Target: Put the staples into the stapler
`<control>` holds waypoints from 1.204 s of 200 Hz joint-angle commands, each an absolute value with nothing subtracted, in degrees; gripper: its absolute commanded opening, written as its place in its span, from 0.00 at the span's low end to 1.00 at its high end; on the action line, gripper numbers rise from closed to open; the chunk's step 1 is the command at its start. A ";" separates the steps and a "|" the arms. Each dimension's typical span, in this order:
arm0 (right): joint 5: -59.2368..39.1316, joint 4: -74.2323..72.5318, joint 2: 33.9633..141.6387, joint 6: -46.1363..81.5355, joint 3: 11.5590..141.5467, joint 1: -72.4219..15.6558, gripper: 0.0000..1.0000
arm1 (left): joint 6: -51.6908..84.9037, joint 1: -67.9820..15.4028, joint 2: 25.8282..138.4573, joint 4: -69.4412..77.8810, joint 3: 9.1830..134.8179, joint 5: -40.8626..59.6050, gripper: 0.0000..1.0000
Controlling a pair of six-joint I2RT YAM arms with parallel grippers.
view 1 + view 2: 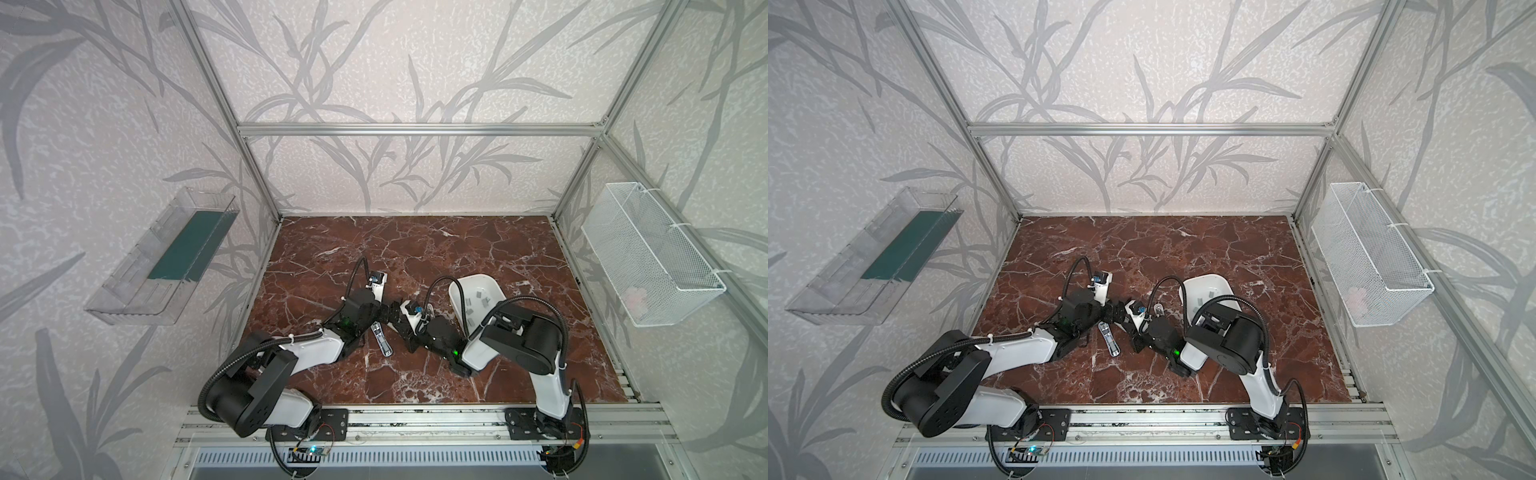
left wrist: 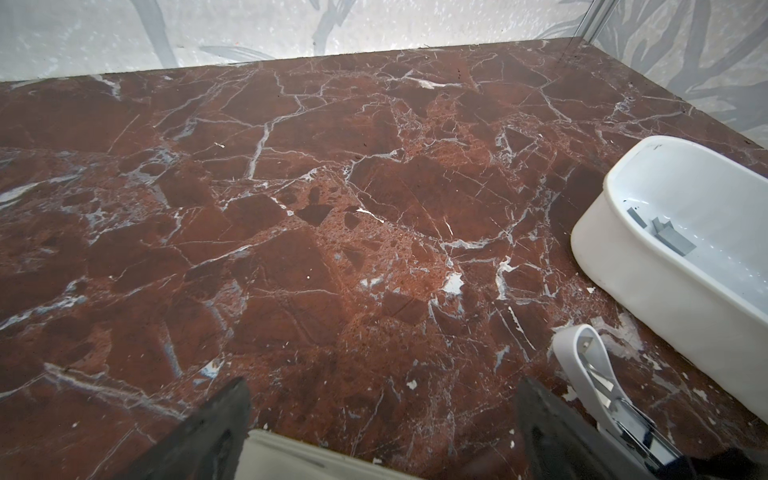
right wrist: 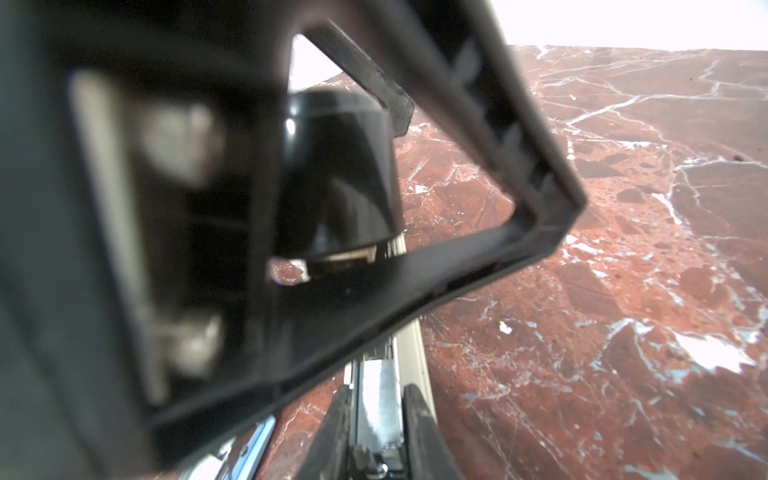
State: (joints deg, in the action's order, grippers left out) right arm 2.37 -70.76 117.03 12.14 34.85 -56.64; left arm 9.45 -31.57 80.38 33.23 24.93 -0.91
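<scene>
The stapler lies open on the marble between the two arms. In both top views its base points toward the left arm and its white lid toward the bin. My right gripper is shut on the stapler's shiny metal channel, one finger on each side. My left gripper stands wide open just above the stapler, right in front of the right gripper, and holds nothing. Several grey staples lie in the white bin.
A clear tray with a green insert hangs on the left wall. A white wire basket hangs on the right wall. The two grippers almost touch at the table's middle.
</scene>
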 commanded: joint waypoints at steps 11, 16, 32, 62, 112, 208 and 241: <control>1.76 -73.40 118.21 11.95 34.11 -56.62 0.23 | 10.36 -31.56 77.39 33.05 26.27 -1.05 0.99; 1.80 -73.45 118.29 11.91 34.12 -56.68 0.23 | 10.53 -31.56 77.00 32.85 26.28 -1.02 0.99; 1.85 -73.60 118.37 11.87 34.09 -56.68 0.25 | 11.23 -31.54 75.20 31.92 26.63 -0.72 0.99; 1.93 -74.07 118.48 11.95 33.97 -56.64 0.25 | 12.20 -31.55 72.19 28.82 27.77 -0.53 0.99; 1.95 -74.35 118.48 12.13 33.73 -56.69 0.24 | 13.41 -31.55 70.64 28.57 27.17 -2.72 0.99; 1.93 -67.52 107.57 12.50 32.30 -56.63 0.31 | 16.83 -31.20 80.15 28.06 27.78 -13.86 0.99; 1.59 -56.17 105.04 11.98 37.77 -56.66 0.31 | 18.34 -30.36 82.35 28.41 27.61 -16.41 0.99</control>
State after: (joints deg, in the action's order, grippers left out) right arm 1.19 -64.38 107.02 12.34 34.02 -56.62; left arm 16.43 -31.09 81.34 28.01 26.33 -12.53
